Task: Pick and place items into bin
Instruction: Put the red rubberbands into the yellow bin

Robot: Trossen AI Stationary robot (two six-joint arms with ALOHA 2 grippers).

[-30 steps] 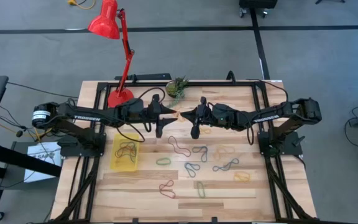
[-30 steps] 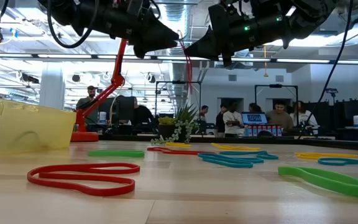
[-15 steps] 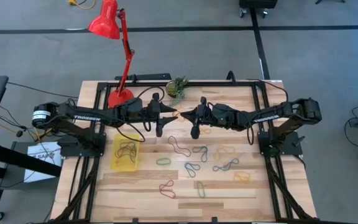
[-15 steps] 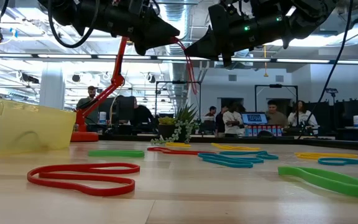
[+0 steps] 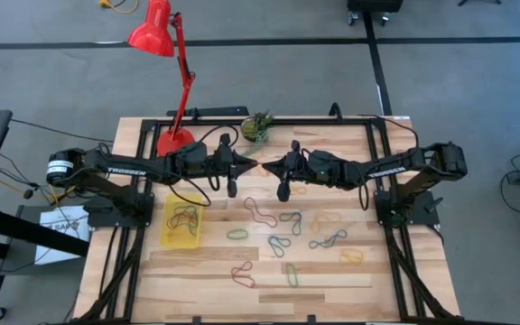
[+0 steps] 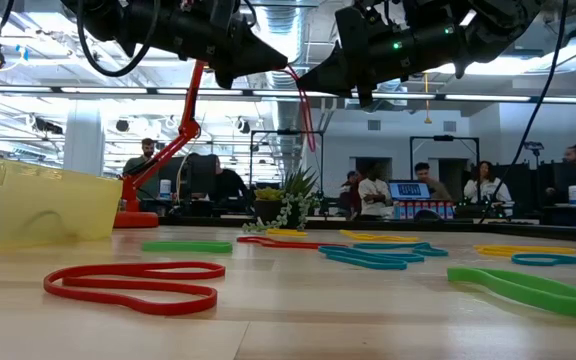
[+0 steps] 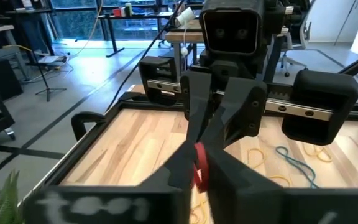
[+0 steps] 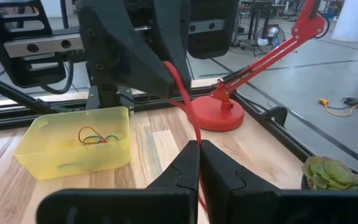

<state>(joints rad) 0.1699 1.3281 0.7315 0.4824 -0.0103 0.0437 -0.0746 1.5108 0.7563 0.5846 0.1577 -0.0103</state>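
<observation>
A red desk lamp (image 5: 156, 32) stands with its round base (image 5: 174, 142) near the far left corner of the wooden table (image 5: 206, 280), its jointed arm rising and its shade leaning out past the table's far edge over the grey floor. A small green plant-like clump (image 5: 257, 127) sits at the far edge of the table, about midway along it and just right of the lamp base. Beyond the table, in the room behind, several people (image 6: 373, 190) stand or sit around desks and a lit screen (image 6: 409, 190)
</observation>
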